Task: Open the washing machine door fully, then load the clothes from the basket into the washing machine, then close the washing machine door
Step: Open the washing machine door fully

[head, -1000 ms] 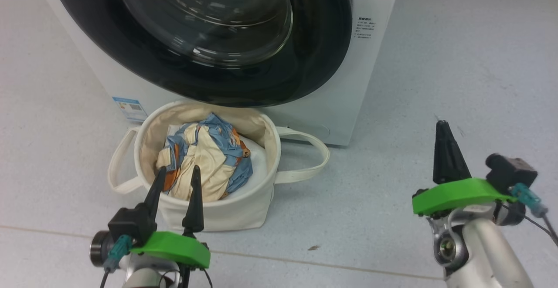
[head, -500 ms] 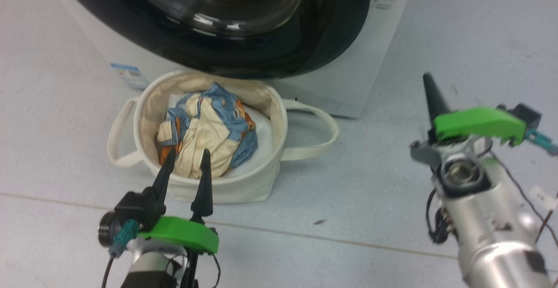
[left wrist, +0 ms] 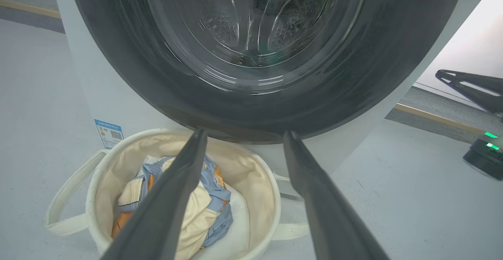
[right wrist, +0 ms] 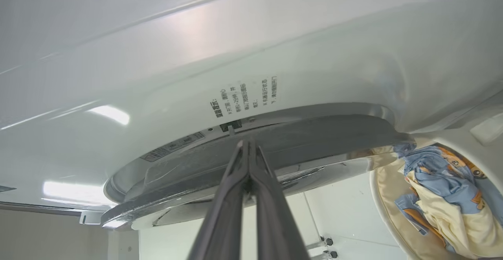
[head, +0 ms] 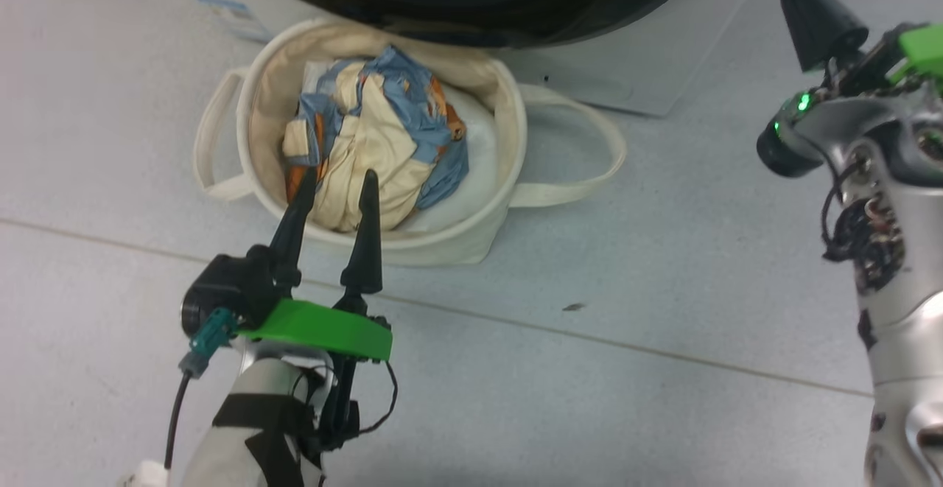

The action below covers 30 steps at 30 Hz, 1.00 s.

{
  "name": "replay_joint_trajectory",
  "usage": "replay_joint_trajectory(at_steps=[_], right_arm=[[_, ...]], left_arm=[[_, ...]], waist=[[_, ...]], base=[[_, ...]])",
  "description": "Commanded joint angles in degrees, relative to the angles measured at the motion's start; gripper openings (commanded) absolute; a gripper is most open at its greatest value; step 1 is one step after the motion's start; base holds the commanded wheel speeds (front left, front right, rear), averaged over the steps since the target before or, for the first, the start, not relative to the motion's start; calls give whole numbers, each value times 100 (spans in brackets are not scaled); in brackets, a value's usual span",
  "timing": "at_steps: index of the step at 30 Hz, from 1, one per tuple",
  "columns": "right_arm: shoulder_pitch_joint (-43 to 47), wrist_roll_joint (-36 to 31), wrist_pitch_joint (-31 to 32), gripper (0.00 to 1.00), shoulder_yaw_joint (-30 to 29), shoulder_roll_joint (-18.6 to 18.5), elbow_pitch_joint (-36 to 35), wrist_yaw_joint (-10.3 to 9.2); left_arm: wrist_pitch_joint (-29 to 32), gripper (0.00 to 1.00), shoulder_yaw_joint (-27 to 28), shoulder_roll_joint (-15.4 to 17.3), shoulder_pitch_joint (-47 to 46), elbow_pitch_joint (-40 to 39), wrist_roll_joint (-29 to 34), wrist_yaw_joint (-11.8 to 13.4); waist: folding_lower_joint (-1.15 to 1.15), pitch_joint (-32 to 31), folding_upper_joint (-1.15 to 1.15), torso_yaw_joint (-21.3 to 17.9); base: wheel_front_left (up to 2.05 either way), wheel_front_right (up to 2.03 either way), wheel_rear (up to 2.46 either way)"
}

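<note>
The spread left tool (head: 339, 172) partly hides the clothes (head: 394, 130).

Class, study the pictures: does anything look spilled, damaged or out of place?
Nothing much. The clothes sit bundled inside the upright basket, nothing spilled. The one stray thing is a small dark speck on the floor.

Laundry area: washing machine (left wrist: 78, 79), basket (head: 442, 245), bare grey floor (head: 663, 266)

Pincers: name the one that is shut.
The right pincer: its two long dark fingers are pressed together, while the left pincer has its fingers spread well apart.
</note>
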Motion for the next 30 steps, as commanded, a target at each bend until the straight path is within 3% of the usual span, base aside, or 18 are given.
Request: replay_joint_trajectory(at_steps=[1,7,17,30], right_arm=[[-254,160,237,0,41,-1,-133,1],[-576,383,744,0,75,-70,-33,1],[-947,279,578,0,-50,-52,64,1],[-1586,373,956,0,-8,-69,690,1]], left_arm=[[-68,100,141,78,-151,-257,-56,43],[-68,100,86,78,-216,-308,-104,56],[-68,100,35,78,-349,-360,-143,93],[-68,100,-97,78,-502,-417,-155,100]], waist=[[-1,243,0,134],[-1,380,0,212],[-1,601,0,312],[-1,866,0,439]], base=[[0,0,0],[0,0,0],[0,0,0],[0,0,0]])
